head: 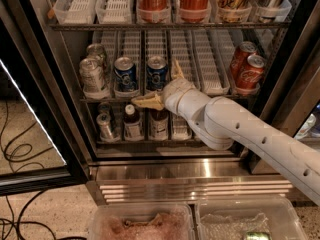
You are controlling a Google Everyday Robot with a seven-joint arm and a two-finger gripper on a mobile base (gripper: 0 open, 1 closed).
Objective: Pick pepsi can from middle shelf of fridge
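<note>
Glossy blue aluminium pepsi can [157, 72], matt tan gripper [154, 82] splayed wide at its 4 o'clock, smooth white plastic arm [250, 130], middle shelf [222, 94] of metal wire with white slotted plastic trays [207, 64], shiny steel base panel [200, 171] at 6 o'clock.

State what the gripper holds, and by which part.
Nothing. The gripper is open by the right pepsi can on the middle shelf, fingers spread, not clamped on it.
</note>
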